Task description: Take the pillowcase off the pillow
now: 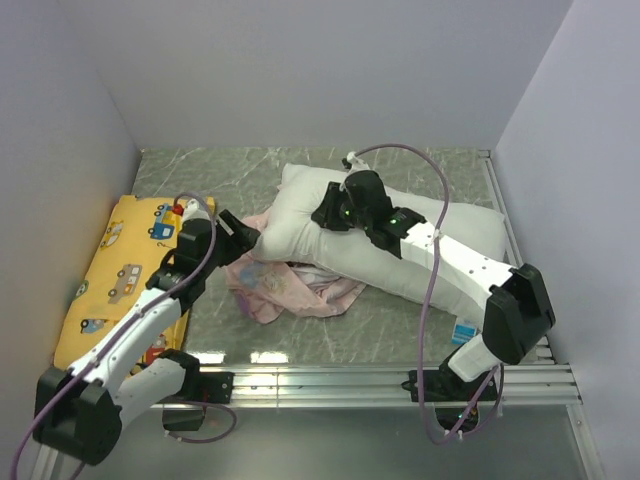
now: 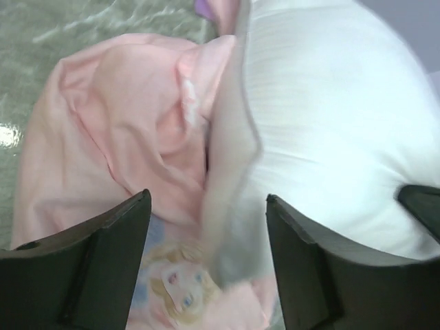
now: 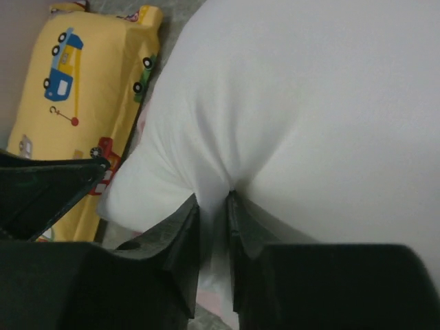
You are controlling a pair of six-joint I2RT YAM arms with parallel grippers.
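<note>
Hidden or unclear: from above, the right forearm lies across the pillow [image 1: 455, 225] and covers a strip of its middle. The right pincer [image 1: 332, 208] shows there only as a dark block, with its fingertips out of sight. The left pincer [image 1: 243, 232] blocks the pillow's left corner. In the left wrist view the pillow edge between the fingers [image 2: 117, 234] is blurred. The print on the pillowcase [image 1: 290, 288] shows only a blonde cartoon face, cut off at the bottom of that view. A small blue-and-white scrap [image 1: 463, 331] at the pillow's near right edge is too small for us to read. Arms: the left arm runs from its base up and right over the yellow cushion [image 1: 105, 285], wrist tipped toward the pillow's left end. Its pincer stands wide open, straddling the line where pillowcase meets pillow, and we see it clamped on nothing. The right arm rises to its elbow at the right, then the forearm reaches back-left and sets its pincer on the pillow's left half. The right wrist view shows those jaws nearly together, with a puckered fold of white pillow fabric nipped between them. Pillow: its left end held up off the tabletop [image 1: 200, 170] by the right pincer, white along all its visible length. Its long axis runs from back-left to right, the right end slightly nearer. Pillowcase: a crumpled heap, pale pink inside facing out, on the tabletop just in front of the pillow's left end and touching it.
</note>
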